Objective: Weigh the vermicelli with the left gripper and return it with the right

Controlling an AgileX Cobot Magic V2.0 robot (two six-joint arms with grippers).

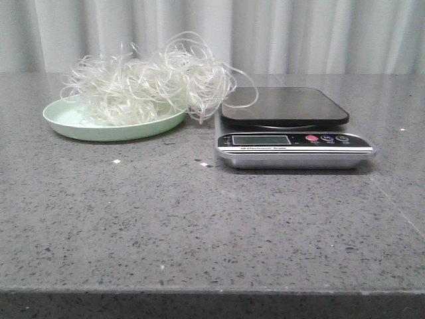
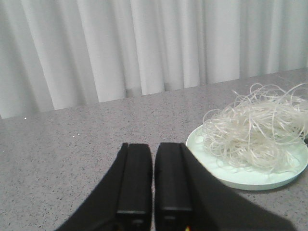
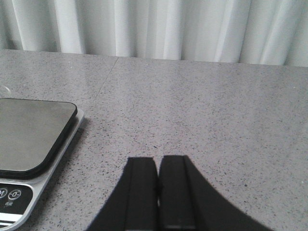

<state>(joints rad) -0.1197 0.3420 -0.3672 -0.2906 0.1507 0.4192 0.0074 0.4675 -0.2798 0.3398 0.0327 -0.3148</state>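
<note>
The vermicelli is a big loose tangle of whitish strands heaped on a pale green plate at the left of the table; a few strands hang over the scale's black platform. The silver scale stands right of the plate with nothing else on it. In the left wrist view the vermicelli and plate lie beside my left gripper, which is shut and empty. My right gripper is shut and empty over bare table, beside the scale. Neither gripper shows in the front view.
A grey speckled stone table carries everything. White curtains hang behind it. Small pale crumbs lie on the table in front of the plate.
</note>
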